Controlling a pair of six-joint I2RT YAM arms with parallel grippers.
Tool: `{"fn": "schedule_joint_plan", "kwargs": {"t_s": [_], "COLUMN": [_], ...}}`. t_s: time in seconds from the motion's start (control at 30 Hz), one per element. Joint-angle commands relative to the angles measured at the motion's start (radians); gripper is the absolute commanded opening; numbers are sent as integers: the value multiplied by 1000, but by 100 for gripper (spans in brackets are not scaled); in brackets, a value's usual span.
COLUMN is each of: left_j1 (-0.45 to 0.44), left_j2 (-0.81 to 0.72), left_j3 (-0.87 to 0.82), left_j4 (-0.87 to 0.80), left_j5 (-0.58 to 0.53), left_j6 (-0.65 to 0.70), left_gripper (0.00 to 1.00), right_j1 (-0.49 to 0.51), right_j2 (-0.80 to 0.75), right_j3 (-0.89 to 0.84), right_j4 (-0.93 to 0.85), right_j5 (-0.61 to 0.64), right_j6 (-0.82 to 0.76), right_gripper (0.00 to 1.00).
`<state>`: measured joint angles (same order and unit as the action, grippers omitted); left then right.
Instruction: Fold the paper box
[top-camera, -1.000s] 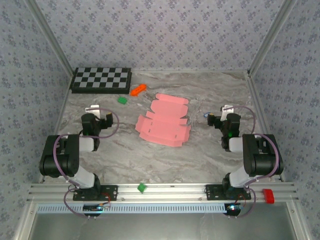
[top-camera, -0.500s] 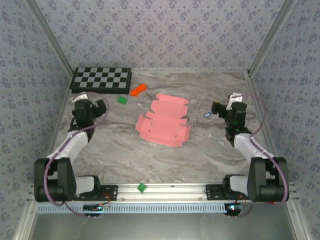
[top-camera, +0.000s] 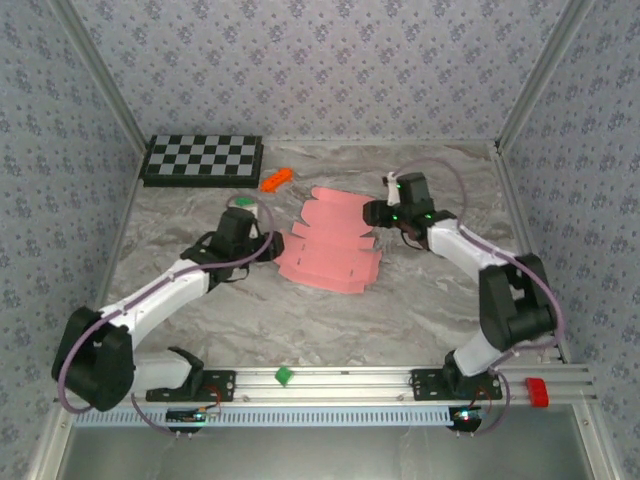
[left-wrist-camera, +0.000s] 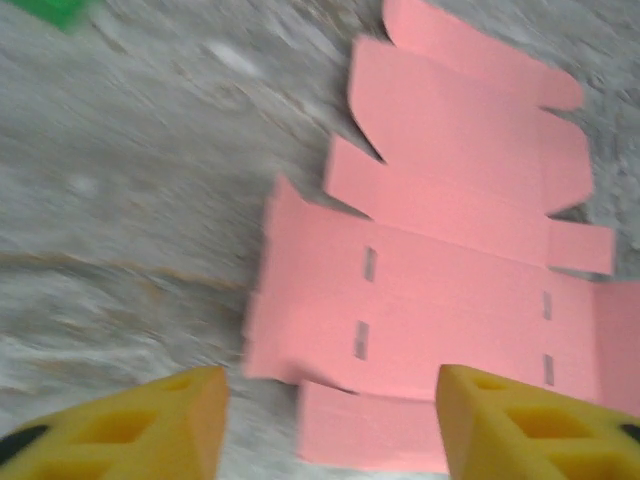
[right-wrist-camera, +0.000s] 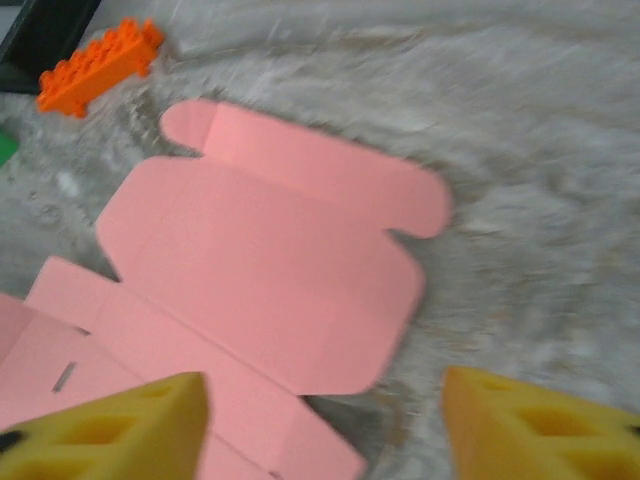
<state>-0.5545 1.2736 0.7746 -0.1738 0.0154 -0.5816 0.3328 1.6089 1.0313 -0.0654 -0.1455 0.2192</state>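
Observation:
The paper box (top-camera: 330, 242) lies as a flat pink die-cut sheet with flaps and slots in the middle of the marble table. My left gripper (top-camera: 262, 240) hovers at the sheet's left edge. In the left wrist view its yellow fingers (left-wrist-camera: 150, 430) stand apart over the sheet's (left-wrist-camera: 450, 250) near corner, so the left gripper (left-wrist-camera: 330, 420) is open and holds nothing. My right gripper (top-camera: 374, 212) is at the sheet's far right flap. The right wrist view shows the right gripper (right-wrist-camera: 320, 425) open above the rounded flap (right-wrist-camera: 280, 250), touching nothing.
An orange block (top-camera: 276, 179) and a checkerboard (top-camera: 203, 158) lie beyond the sheet at the back left. One green block (top-camera: 241, 201) sits by my left wrist, another (top-camera: 284, 375) on the front rail. Patterned walls enclose the table.
Both arms have swung in from the table's sides and stretched toward the pink sheet, one at each side of it. The sheet has not moved.

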Motion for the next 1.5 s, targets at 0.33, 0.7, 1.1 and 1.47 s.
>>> {"fn": "schedule_joint_plan", "kwargs": {"t_s": [0.33, 0.7, 1.1, 1.47], "left_j1": [-122, -121, -71, -23], "left_j2": [387, 510, 545, 634], "left_j3": [160, 164, 187, 315], "left_j4": [136, 71, -31, -67], "left_j5": [152, 84, -80, -67], "left_j6": [-107, -116, -71, 57], "left_gripper": [0, 0, 10, 26], "right_j1": [59, 53, 77, 206], "right_j2": [379, 467, 370, 221], "right_j3": [351, 338, 170, -58], "right_j4": [-201, -188, -157, -82], "right_j5": [-112, -116, -86, -95], "right_j6": [22, 52, 80, 152], "right_gripper": [6, 6, 8, 9]}}
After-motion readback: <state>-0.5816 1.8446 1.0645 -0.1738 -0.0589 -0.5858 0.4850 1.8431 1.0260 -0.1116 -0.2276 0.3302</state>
